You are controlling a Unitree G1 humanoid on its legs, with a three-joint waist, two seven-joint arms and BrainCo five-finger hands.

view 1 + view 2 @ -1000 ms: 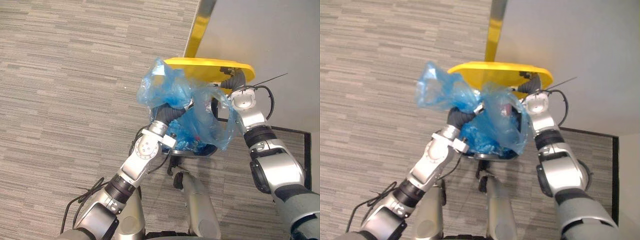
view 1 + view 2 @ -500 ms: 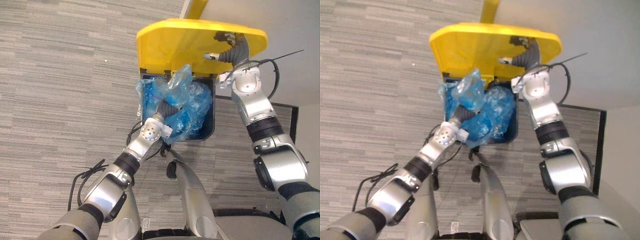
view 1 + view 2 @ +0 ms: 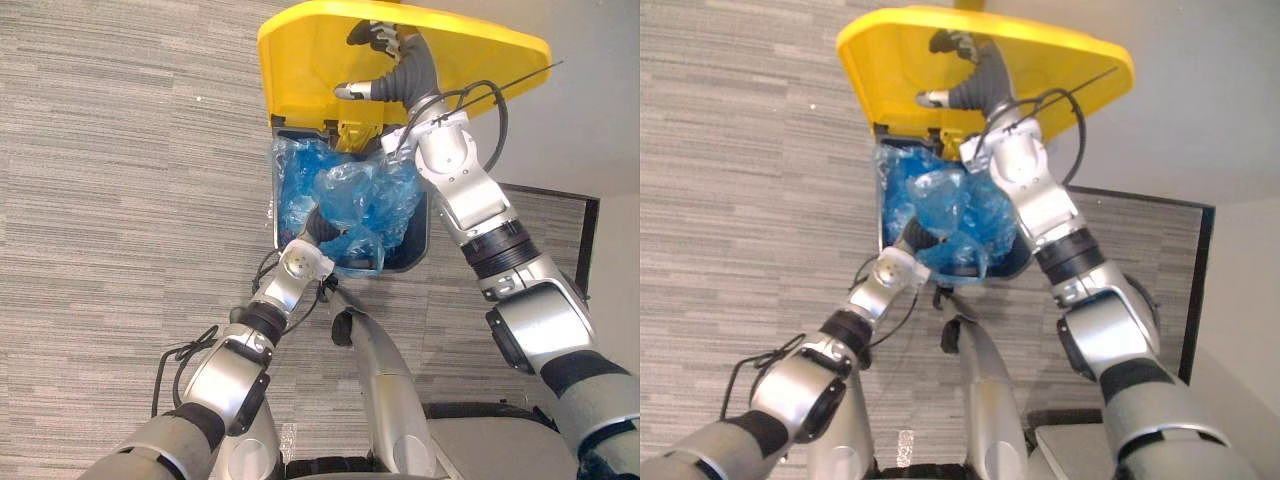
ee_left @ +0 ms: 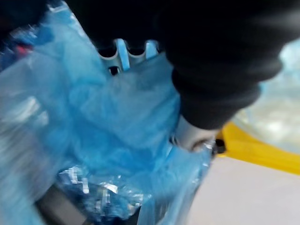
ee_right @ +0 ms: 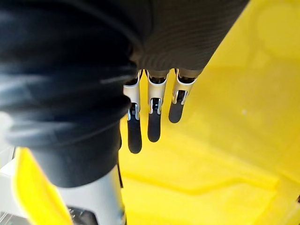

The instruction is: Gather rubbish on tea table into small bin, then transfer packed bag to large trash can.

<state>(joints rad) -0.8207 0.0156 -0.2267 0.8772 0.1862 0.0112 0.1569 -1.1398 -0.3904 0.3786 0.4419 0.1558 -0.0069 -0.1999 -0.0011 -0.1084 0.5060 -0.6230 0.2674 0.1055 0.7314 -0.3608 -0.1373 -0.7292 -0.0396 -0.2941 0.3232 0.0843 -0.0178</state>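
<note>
The blue rubbish bag (image 3: 360,205) sits crumpled in the mouth of the dark large trash can (image 3: 418,255). My left hand (image 4: 211,56) reaches down into the can, buried in the bag's blue plastic. The left wrist view shows that plastic wrapped close round the hand. The can's yellow lid (image 3: 300,60) stands tipped up. My right hand (image 3: 385,45) is open, with straight fingers (image 5: 152,122) flat against the lid's yellow underside.
Grey striped carpet (image 3: 120,200) spreads to the left of the can. A pale wall (image 3: 590,120) rises behind it on the right. A dark-edged floor panel (image 3: 590,230) lies beside the can.
The bag has gone from above the rim down into the can, with my left hand following it in. My right hand has pushed the lid up higher. The camera has shifted.
</note>
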